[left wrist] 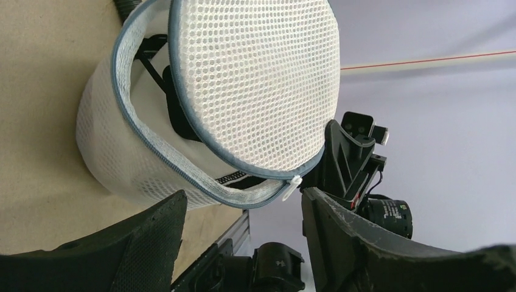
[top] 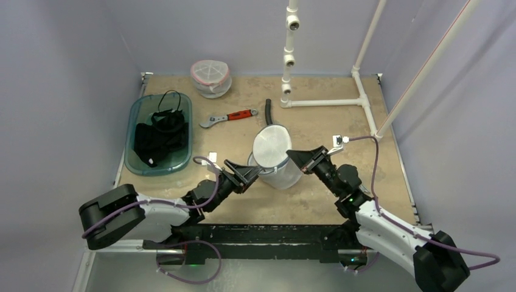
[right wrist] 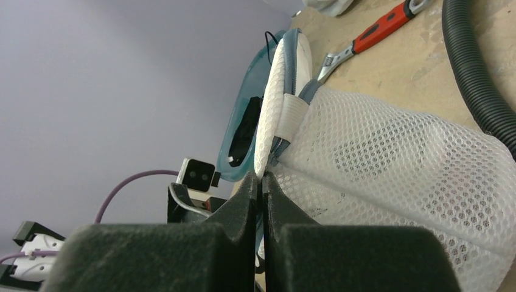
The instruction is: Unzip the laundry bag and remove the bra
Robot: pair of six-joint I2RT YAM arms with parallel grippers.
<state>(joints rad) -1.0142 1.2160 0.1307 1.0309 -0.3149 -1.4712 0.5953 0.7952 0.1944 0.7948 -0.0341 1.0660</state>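
Mesh laundry bag (top: 277, 159), judged light and floppy, is pinched at its rim by the closed right gripper (right wrist: 261, 179); the wide-open left gripper (left wrist: 243, 196) should take the small zipper pull (left wrist: 294, 184).

The laundry bag (top: 277, 169) is a white mesh cylinder with grey-blue zip trim, sitting tilted between the 2 grippers. Its round lid (left wrist: 255, 79) is unzipped most of the way and stands ajar, its rim pinched in the closed right gripper (right wrist: 261, 179). The white zip pull (left wrist: 294, 184) hangs just beside one fingertip of the spread left gripper (left wrist: 243, 198). The black bra (left wrist: 176, 115) shows inside through the gap.
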